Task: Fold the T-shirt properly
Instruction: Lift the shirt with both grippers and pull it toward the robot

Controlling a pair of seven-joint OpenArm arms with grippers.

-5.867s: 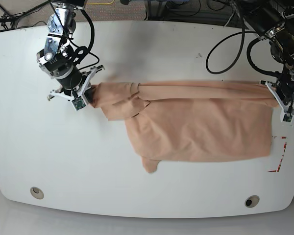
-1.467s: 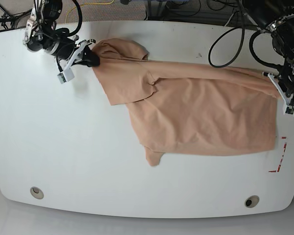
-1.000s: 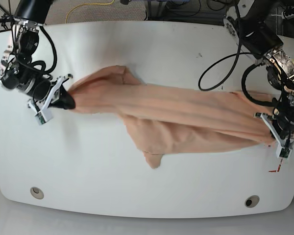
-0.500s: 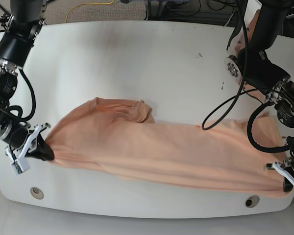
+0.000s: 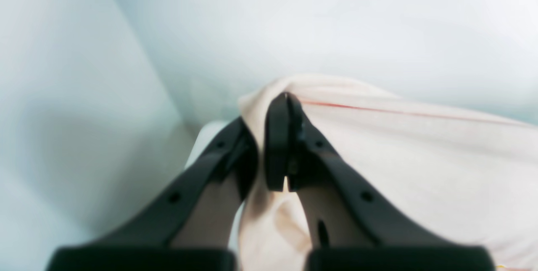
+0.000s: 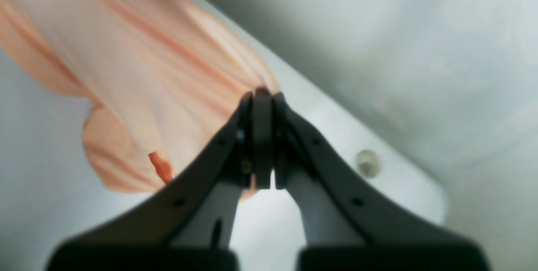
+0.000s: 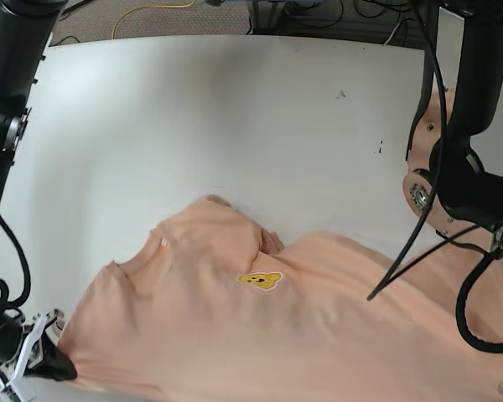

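The T-shirt (image 7: 268, 335) is lying across the table's (image 7: 235, 109) near edge, emoji print (image 7: 259, 280) showing (base view only). Wrist views are showing both grippers' fingers (image 5: 279, 145) (image 6: 262, 136) clamping T-shirt corners.

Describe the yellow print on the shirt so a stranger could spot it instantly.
Start at the white table in the base view; the peach-pink T-shirt spreads across its near edge. On the chest, just below the collar, sits the small yellow emoji print, the only bright mark on otherwise plain fabric.
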